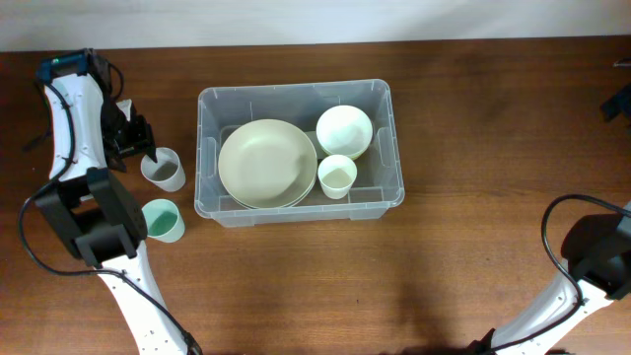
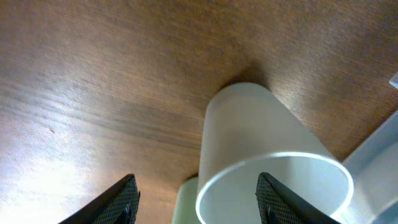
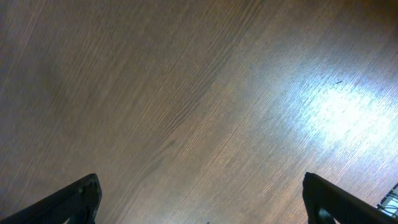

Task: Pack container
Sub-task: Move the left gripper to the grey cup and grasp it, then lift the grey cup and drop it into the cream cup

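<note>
The clear plastic container (image 1: 297,93) stands mid-table. It holds a large pale green plate (image 1: 266,163), a white bowl (image 1: 344,131) and a small cream cup (image 1: 337,177). A translucent white cup (image 1: 165,170) stands upright left of the container, and a green cup (image 1: 163,221) stands in front of it. My left gripper (image 1: 140,148) is open just left of the white cup. In the left wrist view the white cup (image 2: 261,130) fills the right half, with one finger at its mouth; the left gripper (image 2: 196,190) is not closed on it. My right gripper (image 3: 202,186) is open over bare wood.
The container's clear wall shows at the right edge of the left wrist view (image 2: 380,152). The green cup (image 2: 185,200) shows below the white cup there. The right arm (image 1: 596,258) is at the table's front right.
</note>
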